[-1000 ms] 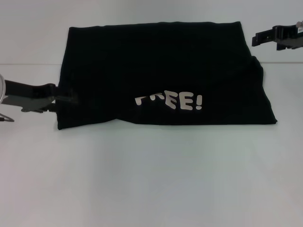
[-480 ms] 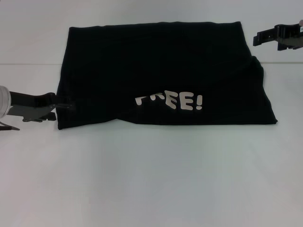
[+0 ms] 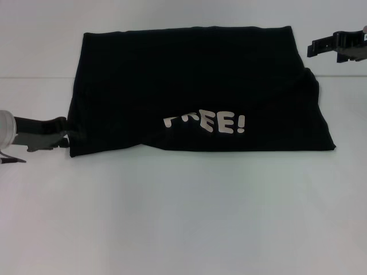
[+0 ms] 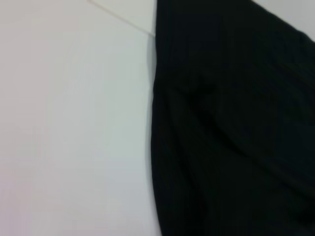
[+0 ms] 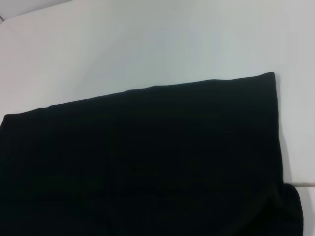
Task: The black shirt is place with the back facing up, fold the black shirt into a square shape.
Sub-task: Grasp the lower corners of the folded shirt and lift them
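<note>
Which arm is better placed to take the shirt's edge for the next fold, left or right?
Probably the left. The left gripper sits low beside the near left edge of the black shirt, while the right gripper hangs apart from its far right corner.

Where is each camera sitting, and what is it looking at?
Head view: from the robot's head, looking forward and down at the black shirt on the table; left gripper and right gripper show.
Left wrist view: shirt's edge; no fingers show.
Right wrist view: shirt's far corner; no fingers.
All share the shirt.
</note>
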Available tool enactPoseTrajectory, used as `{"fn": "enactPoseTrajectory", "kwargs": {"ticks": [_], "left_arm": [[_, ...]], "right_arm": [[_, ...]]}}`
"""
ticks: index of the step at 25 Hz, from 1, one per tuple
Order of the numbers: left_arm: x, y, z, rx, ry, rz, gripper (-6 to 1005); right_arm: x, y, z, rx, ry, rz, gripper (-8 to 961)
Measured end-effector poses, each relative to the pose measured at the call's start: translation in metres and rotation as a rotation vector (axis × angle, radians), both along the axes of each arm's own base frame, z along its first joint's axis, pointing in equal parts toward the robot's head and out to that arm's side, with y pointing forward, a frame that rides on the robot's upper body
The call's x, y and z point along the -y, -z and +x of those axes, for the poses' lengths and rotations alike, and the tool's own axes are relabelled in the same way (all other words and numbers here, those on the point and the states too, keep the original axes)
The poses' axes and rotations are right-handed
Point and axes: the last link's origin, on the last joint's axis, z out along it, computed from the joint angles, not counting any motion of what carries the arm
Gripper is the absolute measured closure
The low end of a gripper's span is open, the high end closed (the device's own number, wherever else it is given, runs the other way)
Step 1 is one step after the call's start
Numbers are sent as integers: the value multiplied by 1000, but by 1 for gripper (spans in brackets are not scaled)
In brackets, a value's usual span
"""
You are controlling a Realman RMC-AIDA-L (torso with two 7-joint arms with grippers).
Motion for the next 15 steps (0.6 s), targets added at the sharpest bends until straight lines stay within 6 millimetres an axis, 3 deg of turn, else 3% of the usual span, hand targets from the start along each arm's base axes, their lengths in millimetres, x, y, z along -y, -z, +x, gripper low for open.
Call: {"fn": "enactPoseTrajectory", "kwargs": {"ticks": [6,15], "left_arm": [[3,11,-2,-2,-8,-19,484],[1,20,7,1,11,-29,484]], "right_arm": [[0,-1,0,0,-2,2,115],[0,-1,0,1,-2,4,121]]}}
